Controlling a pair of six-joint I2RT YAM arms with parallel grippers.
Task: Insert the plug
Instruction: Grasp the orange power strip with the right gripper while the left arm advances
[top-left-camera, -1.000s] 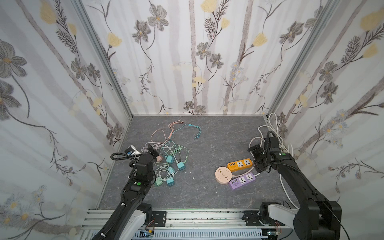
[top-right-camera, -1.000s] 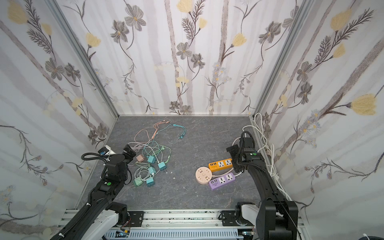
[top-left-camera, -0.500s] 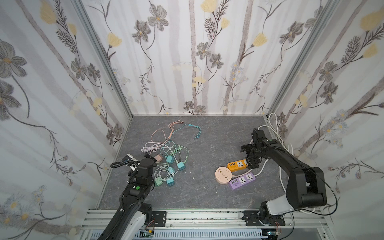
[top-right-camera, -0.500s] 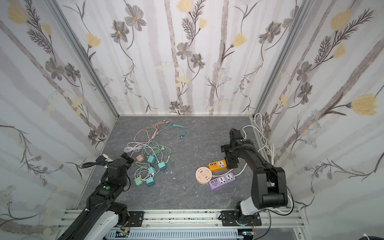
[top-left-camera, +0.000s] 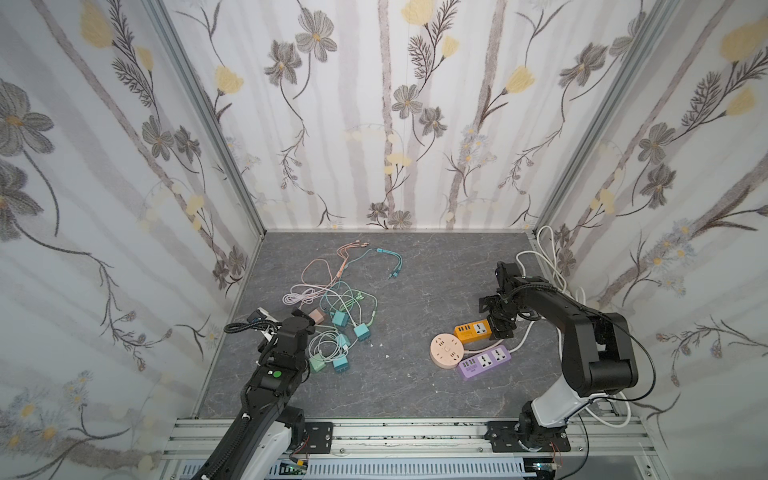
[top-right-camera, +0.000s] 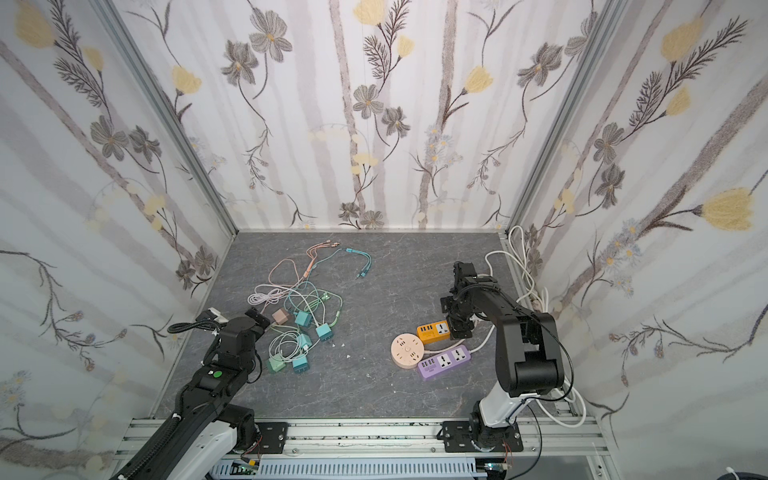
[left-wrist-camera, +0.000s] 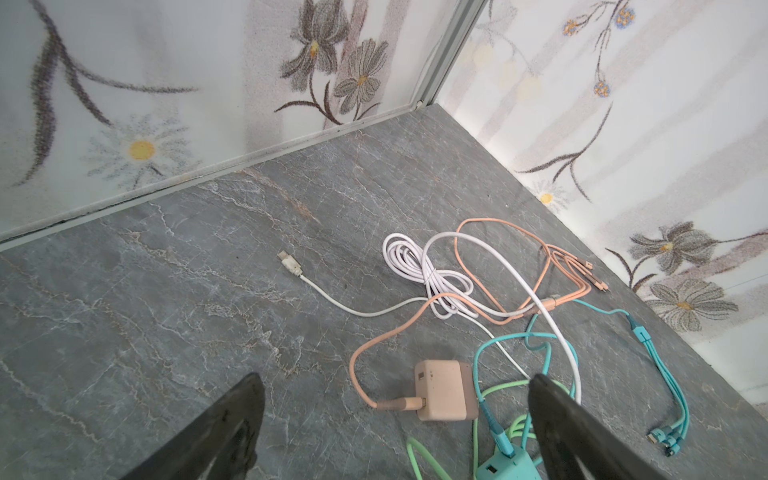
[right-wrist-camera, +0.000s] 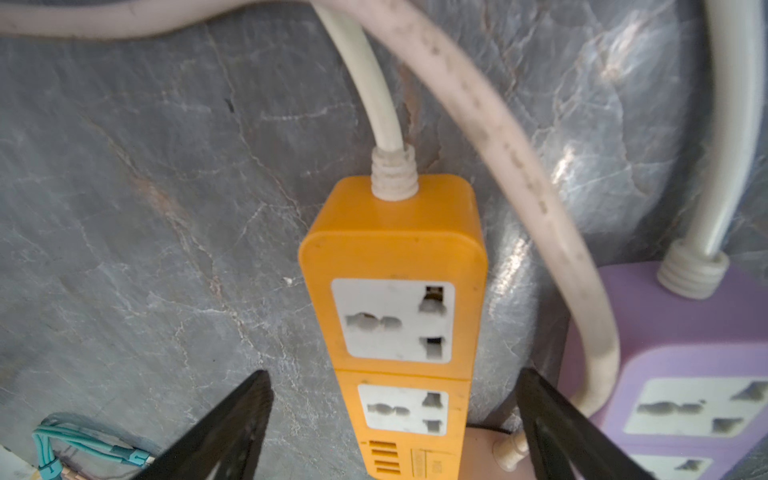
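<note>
Right gripper (right-wrist-camera: 392, 374): its black fingers (right-wrist-camera: 232, 424) are set wide apart, one on either side of the orange power strip (right-wrist-camera: 395, 291). No contact with the strip's sides can be made out, and nothing is held. Two white universal sockets and a row of USB slots are shown on the strip. The small print beside the slots is too blurred to be read, and the strip's far end is cut off by the frame edge. The purple power strip (right-wrist-camera: 685, 374) is seen only in part beside it, and only a sliver of the round pink socket hub (top-left-camera: 446, 351) appears in this view.

In both top views the right gripper (top-left-camera: 500, 324) (top-right-camera: 459, 326) is lowered over the cord end of the orange power strip (top-left-camera: 473, 331), which it partly hides. The white cords (top-left-camera: 548, 266) are led off toward the right wall.

The left gripper (left-wrist-camera: 395, 376) is likewise spread wide and empty above the grey floor (left-wrist-camera: 166, 311). The pink charger plug (left-wrist-camera: 444, 390), with a peach cable seated in its port, lies on the floor between the fingers as framed in the left wrist view. It sits at the near edge of the cable tangle (top-left-camera: 332, 299), well apart from the strips. Teal charger plugs (top-left-camera: 360, 331) lie in the same tangle, and one is cropped in the wrist view.
</note>
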